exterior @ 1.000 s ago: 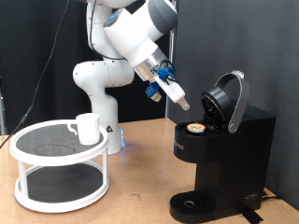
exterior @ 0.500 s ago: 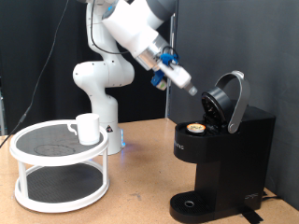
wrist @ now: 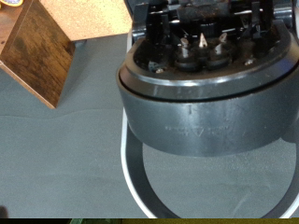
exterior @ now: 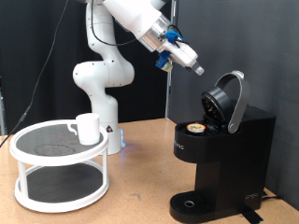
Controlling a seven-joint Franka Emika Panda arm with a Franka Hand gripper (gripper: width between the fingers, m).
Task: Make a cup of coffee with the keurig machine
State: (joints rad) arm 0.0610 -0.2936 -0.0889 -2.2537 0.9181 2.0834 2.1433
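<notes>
The black keurig machine [exterior: 224, 159] stands at the exterior view's right with its hinged lid [exterior: 227, 98] raised. A small pod with a tan top [exterior: 195, 128] sits in its open chamber. The white mug [exterior: 88, 128] stands on the top tier of a white round rack [exterior: 56, 163] at the left. My gripper [exterior: 197, 67] hangs in the air above and left of the raised lid, touching nothing, with nothing seen between its fingers. The wrist view shows the underside of the open lid [wrist: 201, 75] close up; my fingers do not show there.
The robot's white base [exterior: 98, 84] stands behind the rack. The wooden table [exterior: 140, 177] carries rack and machine. A black curtain forms the backdrop. The round drip base [exterior: 192, 203] lies at the machine's foot with no cup on it.
My gripper has risen and moved right, from beside the open lid's mouth to above the lid. Machine, pod, mug and rack have not moved.
</notes>
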